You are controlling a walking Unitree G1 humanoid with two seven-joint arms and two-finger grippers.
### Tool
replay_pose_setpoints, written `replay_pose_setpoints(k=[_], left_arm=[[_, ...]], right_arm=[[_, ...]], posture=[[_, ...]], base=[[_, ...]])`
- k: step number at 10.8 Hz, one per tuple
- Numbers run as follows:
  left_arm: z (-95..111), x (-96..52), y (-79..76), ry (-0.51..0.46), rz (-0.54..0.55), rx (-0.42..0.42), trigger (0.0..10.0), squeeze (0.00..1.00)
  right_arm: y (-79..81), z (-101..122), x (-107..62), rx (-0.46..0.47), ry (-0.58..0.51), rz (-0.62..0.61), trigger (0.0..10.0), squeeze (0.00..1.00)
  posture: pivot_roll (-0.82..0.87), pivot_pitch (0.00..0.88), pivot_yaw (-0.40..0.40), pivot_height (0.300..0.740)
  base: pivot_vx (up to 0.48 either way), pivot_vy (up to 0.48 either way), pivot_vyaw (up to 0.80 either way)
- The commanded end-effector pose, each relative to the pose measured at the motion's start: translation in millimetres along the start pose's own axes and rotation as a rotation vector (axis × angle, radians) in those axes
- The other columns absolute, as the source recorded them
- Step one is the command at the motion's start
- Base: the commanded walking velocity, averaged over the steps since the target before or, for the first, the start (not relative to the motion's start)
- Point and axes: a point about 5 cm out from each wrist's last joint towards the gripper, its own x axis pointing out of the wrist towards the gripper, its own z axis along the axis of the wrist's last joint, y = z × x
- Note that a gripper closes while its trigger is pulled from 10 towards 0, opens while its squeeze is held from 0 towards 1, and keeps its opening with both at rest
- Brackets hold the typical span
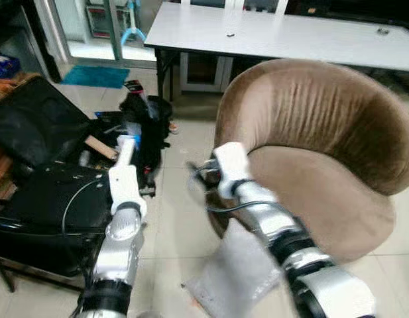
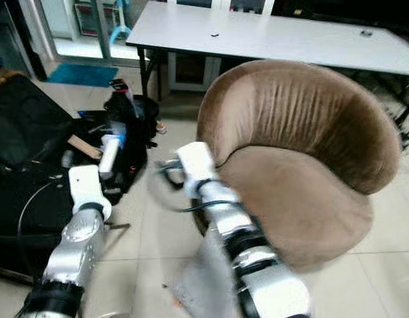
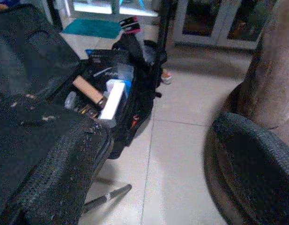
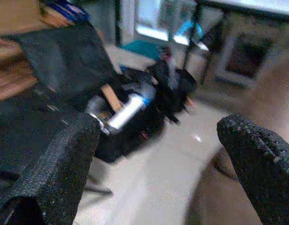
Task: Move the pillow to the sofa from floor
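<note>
The pillow (image 1: 236, 275), pale grey and flat, lies on the tiled floor right in front of me, partly hidden under my right arm. The sofa (image 1: 323, 152) is a round brown velvet tub chair to the right of it. My right gripper (image 1: 197, 173) is blurred and hovers beside the sofa's left edge, above the pillow. The right wrist view shows it open (image 4: 158, 164), nothing between its fingers (image 4: 55, 168). My left gripper (image 1: 138, 122) is raised toward a black bag on the left and is open (image 3: 153, 164) and empty in the left wrist view.
An open black bag (image 1: 148, 126) with loose items and a black chair (image 1: 38, 126) crowd the floor on the left. A long white table (image 1: 277, 33) stands behind the sofa. A teal mat (image 1: 95, 75) lies by the glass door.
</note>
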Motion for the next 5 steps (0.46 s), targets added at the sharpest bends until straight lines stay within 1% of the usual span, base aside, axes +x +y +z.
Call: replay_pose_setpoints(k=[1, 2, 3, 4, 5], left_arm=[[10, 3.6, 1.8, -0.024, -0.061, -0.016, 10.0, 0.0], [17, 7.9, 10.7, -0.017, -0.113, 0.004, 10.0, 0.0], [20, 8.9, 20.2, -0.019, -0.118, -0.004, 10.0, 0.0], [9, -4.7, 50.9, -0.038, -0.097, -0.037, 10.0, 0.0], [-13, -17.2, 70.6, -0.017, -0.051, -0.056, 10.0, 0.0]], right_arm=[[-24.6, -3, -6.6, -0.035, 0.051, -0.025, 10.0, 0.0], [-42.7, -6, -14.1, -0.061, 0.094, -0.03, 10.0, 0.0], [-51.3, -8, -19.8, -0.084, 0.097, -0.023, 10.0, 0.0], [-68.2, -27, -41.5, -0.075, 0.111, -0.063, 10.0, 0.0], [-69.8, -48, -58.2, -0.088, 0.143, -0.068, 10.0, 0.0]], posture=[[0.05, 0.0, -0.021, 0.74], [0.04, 0.0, -0.011, 0.74], [0.03, 0.0, -0.002, 0.74], [0.01, 0.0, 0.003, 0.74], [0.0, 0.0, 0.005, 0.74]], base=[[0.0, 0.0, 0.0], [0.0, 0.0, 0.0], [0.0, 0.0, 0.0], [0.0, 0.0, 0.0], [0.0, 0.0, 0.0]])
